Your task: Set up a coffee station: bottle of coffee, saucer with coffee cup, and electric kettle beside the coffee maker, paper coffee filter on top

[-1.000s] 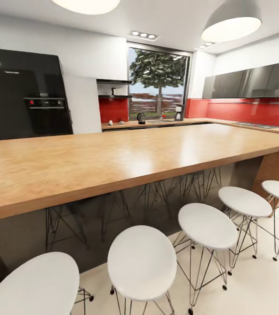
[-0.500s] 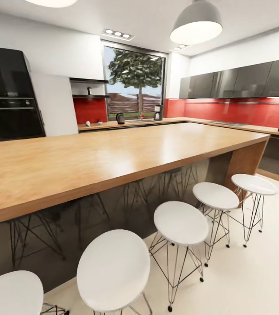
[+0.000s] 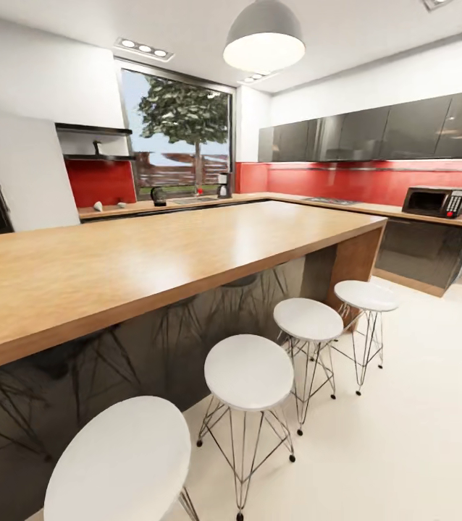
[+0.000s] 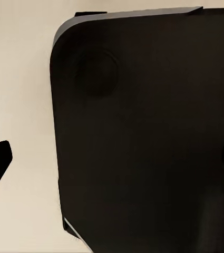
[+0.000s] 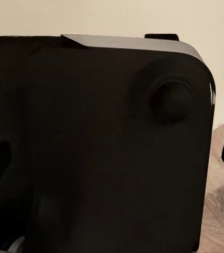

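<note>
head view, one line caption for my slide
Wooden island bar with four white stools; the coffee maker and electric kettle on the far kitchen countertop.

Four white stools (image 3: 249, 370) along the near side of one wooden island bar (image 3: 151, 253), one pendant lamp (image 3: 263, 42) overhead, one microwave (image 3: 436, 201) far right, one electric kettle (image 3: 158, 196) and one coffee maker (image 3: 223, 186) on the far kitchen countertop (image 3: 274, 197), one window (image 3: 177, 137).

Wooden island bar (image 3: 151, 253), white stools (image 3: 249, 373), window (image 3: 177, 148), pendant lamp (image 3: 263, 40).
</note>
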### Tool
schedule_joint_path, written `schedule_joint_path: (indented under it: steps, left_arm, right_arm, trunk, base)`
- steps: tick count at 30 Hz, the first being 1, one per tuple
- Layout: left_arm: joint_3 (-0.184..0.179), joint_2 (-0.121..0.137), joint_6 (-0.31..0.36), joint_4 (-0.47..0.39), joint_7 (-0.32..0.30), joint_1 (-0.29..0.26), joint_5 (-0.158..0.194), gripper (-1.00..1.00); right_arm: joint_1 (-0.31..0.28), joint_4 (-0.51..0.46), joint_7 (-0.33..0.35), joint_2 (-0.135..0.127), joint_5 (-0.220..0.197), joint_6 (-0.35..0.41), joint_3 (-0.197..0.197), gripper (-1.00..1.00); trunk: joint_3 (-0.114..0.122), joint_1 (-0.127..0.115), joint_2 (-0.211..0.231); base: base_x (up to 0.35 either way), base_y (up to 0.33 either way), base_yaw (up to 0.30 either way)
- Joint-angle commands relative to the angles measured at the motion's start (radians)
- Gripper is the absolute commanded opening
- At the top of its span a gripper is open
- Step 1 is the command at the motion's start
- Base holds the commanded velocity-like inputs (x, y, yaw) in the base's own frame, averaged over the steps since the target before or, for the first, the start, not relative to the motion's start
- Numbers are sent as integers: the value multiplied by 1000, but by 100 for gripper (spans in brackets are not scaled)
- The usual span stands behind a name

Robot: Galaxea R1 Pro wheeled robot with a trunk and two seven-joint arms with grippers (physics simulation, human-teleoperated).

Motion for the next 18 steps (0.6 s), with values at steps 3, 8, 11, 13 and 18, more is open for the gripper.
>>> schedule_joint_path:
  steps: [3,8,11,13,18]
  left_arm:
    - [1,0,-3,0,0,0,-1,100]
    - [1,0,-7,0,0,0,-1,100]
    - [1,0,-7,0,0,0,-1,100]
    - [1,0,-7,0,0,0,-1,100]
    - [3,0,-7,0,0,0,-1,100]
  right_arm:
    - [0,-2,0,0,0,-2,-1,100]
    - [0,-1,0,0,0,-2,-1,100]
    - [0,-2,0,0,0,-2,-1,100]
    - [0,-1,0,0,0,-2,-1,100]
    - [0,-2,0,0,0,-2,-1,100]
  trunk:
    - [-2,0,0]
    - [-5,0,0]
    - [-7,0,0]
    - [-8,0,0]
    - [-11,0,0]
  base:
    - [119,-249,-271]
    - [119,-249,-271]
    - [119,-249,-271]
    - [119,-249,-271]
    - [119,-249,-271]
